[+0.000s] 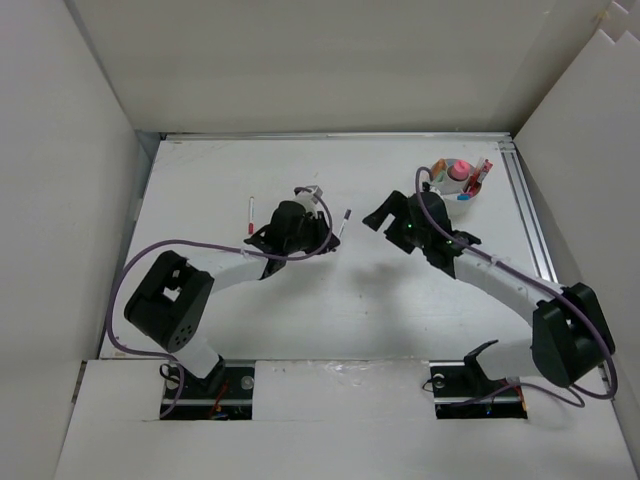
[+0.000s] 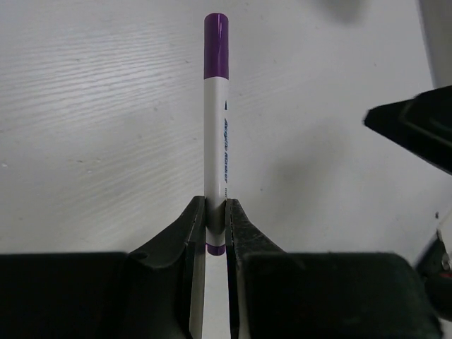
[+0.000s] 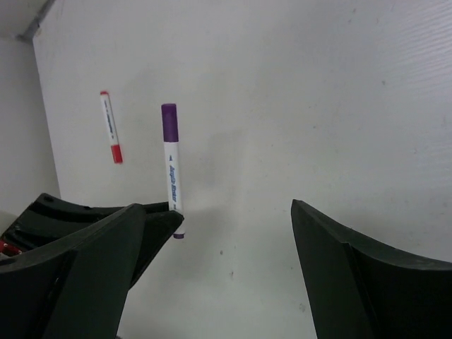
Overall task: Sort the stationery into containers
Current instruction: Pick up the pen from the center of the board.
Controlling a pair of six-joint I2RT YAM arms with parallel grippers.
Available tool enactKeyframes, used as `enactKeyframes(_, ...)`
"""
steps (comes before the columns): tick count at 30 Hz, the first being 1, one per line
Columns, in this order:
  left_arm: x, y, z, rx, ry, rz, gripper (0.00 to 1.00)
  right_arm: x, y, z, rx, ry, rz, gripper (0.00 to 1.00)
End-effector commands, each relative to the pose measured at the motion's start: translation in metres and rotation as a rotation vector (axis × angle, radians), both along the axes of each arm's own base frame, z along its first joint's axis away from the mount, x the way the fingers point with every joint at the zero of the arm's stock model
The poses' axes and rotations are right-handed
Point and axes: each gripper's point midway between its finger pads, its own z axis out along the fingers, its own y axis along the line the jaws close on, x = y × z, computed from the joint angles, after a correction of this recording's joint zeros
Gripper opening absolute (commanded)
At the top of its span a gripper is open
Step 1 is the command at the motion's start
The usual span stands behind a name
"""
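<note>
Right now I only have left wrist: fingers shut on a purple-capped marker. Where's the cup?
Observer: The cup sits near the far right corner of the table.
Operator: Anything in it?
Observer: Yes, a pink piece and a red pen stick out of it.
Operator: Is the right side busy?
Observer: No. The right gripper is open with nothing between its fingers, and it sits between the purple marker and the cup.
</note>
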Motion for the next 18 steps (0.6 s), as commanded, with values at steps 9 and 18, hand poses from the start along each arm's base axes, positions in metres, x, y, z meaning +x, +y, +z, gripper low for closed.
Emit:
enactKeyframes(9,-0.032,-0.04,0.064,-0.223,-0.19,-0.336,0.0,0.016,0.04,0.014,0.086,-0.031,0.166,0.89)
enactKeyframes(18,-0.041,-0.048,0.059,-0.227,-0.182,-0.404,0.0,0.028,0.046,0.007,0.089,-0.022,0.155,0.56)
